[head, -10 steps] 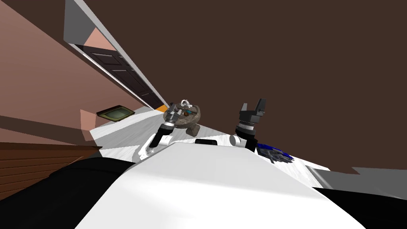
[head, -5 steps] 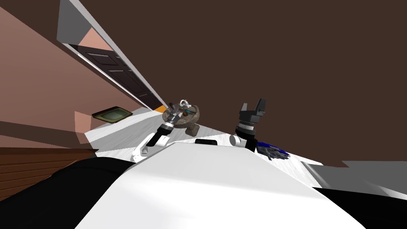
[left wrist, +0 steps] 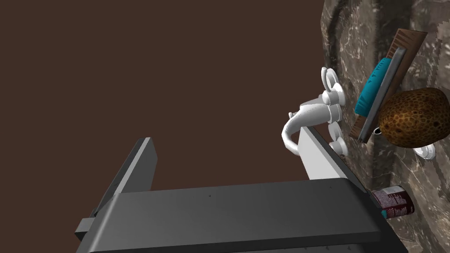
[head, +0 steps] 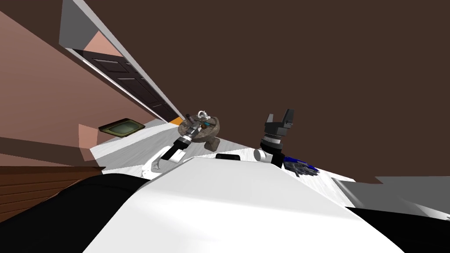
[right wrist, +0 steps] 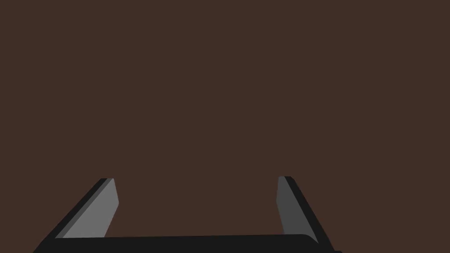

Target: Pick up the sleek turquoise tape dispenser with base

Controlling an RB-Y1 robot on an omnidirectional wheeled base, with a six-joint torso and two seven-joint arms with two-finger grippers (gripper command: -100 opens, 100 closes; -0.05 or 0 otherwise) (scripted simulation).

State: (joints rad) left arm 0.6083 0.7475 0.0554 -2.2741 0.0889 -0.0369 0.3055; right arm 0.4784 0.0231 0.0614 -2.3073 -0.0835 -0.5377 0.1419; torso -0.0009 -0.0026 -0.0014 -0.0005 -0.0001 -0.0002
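The left end effector reaches over a mottled stone basin that stands on the pale floor, just left of centre in the head view. Its two blades are spread wide with nothing between them, presumably to straddle the target. The turquoise tape dispenser lies inside the basin against a brown-and-grey slab that looks to be its base, between the white faucet and a brown speckled lump. It sits beyond the outer side of one blade, so I judge the hand must shift sideways before closing. A dark red can lies near the end effector's body. The right end effector, right of centre, is raised and released, likely parked clear.
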